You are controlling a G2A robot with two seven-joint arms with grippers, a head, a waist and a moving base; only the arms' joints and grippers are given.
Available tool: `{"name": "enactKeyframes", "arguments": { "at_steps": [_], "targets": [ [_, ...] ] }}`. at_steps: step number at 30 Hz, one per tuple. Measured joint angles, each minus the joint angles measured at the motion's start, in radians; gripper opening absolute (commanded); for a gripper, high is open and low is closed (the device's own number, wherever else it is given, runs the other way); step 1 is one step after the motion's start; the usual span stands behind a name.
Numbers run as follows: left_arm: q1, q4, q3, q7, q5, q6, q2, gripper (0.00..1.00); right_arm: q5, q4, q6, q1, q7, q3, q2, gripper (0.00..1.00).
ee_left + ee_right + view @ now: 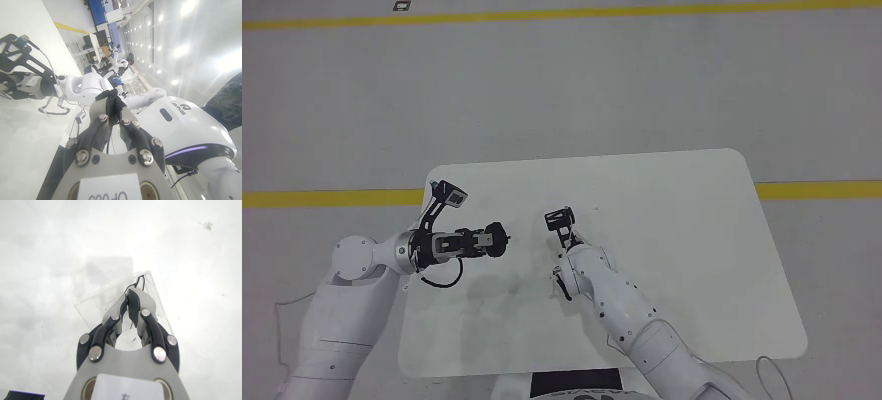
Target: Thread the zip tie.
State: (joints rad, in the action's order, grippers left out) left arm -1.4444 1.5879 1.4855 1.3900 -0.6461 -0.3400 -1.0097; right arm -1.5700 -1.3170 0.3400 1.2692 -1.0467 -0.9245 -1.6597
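The thin black plastic zip tie (pixel 139 280) is clamped in the jaws of the right gripper (pixel 128 292). A short end pokes past their tips, above a clear plastic tray (pixel 160 306) on the white table (pixel 56 237). The left gripper (pixel 111 98) has its jaws pressed together; on what, I cannot tell. Threading probably wants that free end held steady and square to the head.

Left gripper (pixel 498 238) above left half of table (pixel 692 200), lying level, tip toward right gripper (pixel 128 295), near but apart; right gripper near table centre, pointing down over clear tray (pixel 90 308) flat on table, zip tie (pixel 143 282) pinched between its tips, above tray.
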Motion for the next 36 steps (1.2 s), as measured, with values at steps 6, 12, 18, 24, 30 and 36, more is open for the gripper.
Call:
{"name": "enactKeyframes", "arguments": {
  "at_steps": [6,12,18,24,30,36],
  "targets": [
    [0.0,0.0,0.0,0.0,0.0,0.0,0.0,0.0,0.0,-0.012,0.0,0.005,0.003,0.002,0.003,0.1],
    [0.0,0.0,0.0,0.0,0.0,0.0,0.0,0.0,0.0,-0.03,0.0,0.013,0.004,0.003,0.007,0.11],
    [0.0,0.0,0.0,0.0,0.0,0.0,0.0,0.0,0.0,-0.027,0.0,0.013,0.002,0.007,0.011,0.15],
    [0.0,0.0,0.0,0.0,0.0,0.0,0.0,0.0,0.0,-0.018,0.0,0.007,0.001,0.012,0.012,0.18],
    [0.0,0.0,0.0,0.0,0.0,0.0,0.0,0.0,0.0,-0.011,0.0,0.003,0.001,0.015,0.013,0.16],
    [0.0,0.0,0.0,0.0,0.0,0.0,0.0,0.0,0.0,-0.003,0.0,-0.002,0.001,0.017,0.013,0.0]
  ]
}}
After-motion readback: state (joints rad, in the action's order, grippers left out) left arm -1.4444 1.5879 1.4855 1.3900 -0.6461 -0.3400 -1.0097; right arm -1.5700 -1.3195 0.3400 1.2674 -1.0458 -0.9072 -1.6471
